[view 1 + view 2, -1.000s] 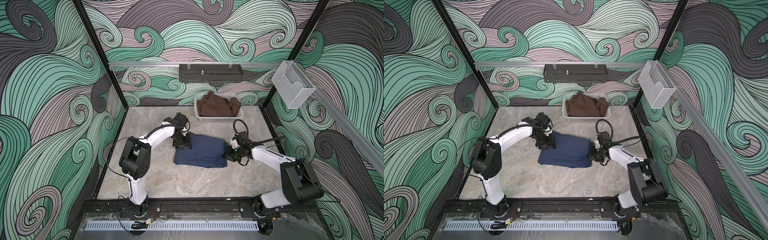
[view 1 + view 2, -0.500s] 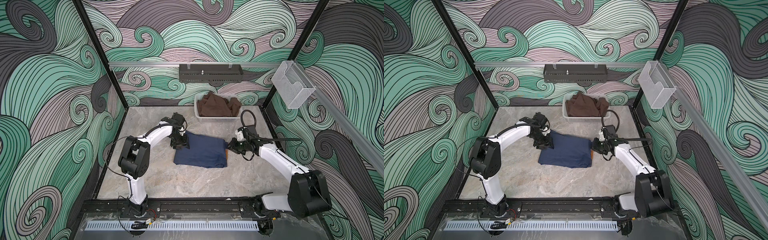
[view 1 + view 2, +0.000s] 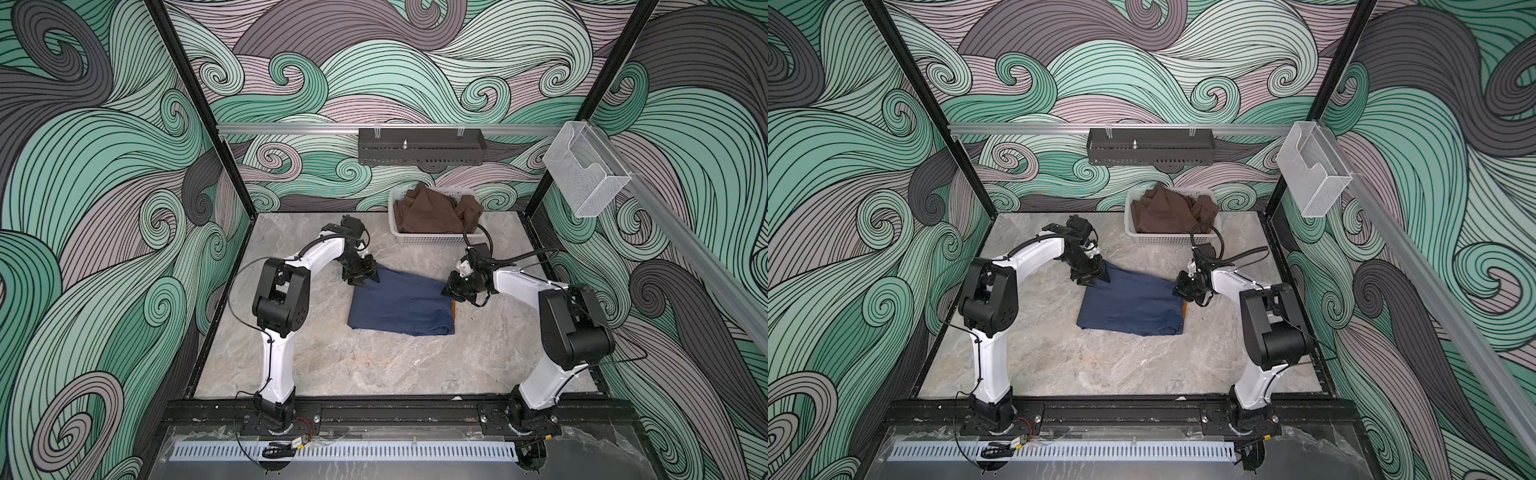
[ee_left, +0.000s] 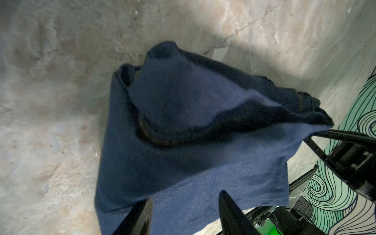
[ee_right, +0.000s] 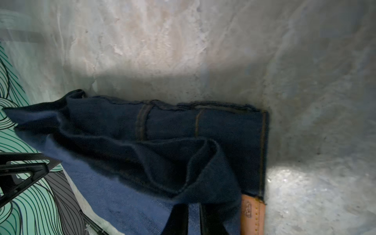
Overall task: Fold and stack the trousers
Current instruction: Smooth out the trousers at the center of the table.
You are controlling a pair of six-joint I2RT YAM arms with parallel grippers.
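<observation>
Trousers: dark blue denim jeans, tan-orange seam stitching. Already folded down to a compact rectangle, lying on the grey marble-look surface between the two arms, near the basket but not touching it. Tan leather-look waistband patch poking out at the edge nearest the right arm.

Far edge not settled: top layer raised off the pile at both far corners, sagging between them in the wrist views.

Left end effector at the far corner on its own side. Jaws part-way apart, gap packed with a thick wad of denim; reads as a grip, not an empty spread. Right end effector at the opposite far corner. Jaws almost pressed together, pinching a thin layer of the trousers.

Judged progress: main folds done, last fold or tidy-up of that top layer in hand. Left to do: lay it flat, let go, stack. No stack visible on the surface yet.

Count:
- one pair of denim trousers
- one white perforated plastic basket
- one heap of crumpled brown cloth inside it, number of garments not readable
- one black slotted metal tray and one white mesh holder on the rails
- two arms, two end effectors
</observation>
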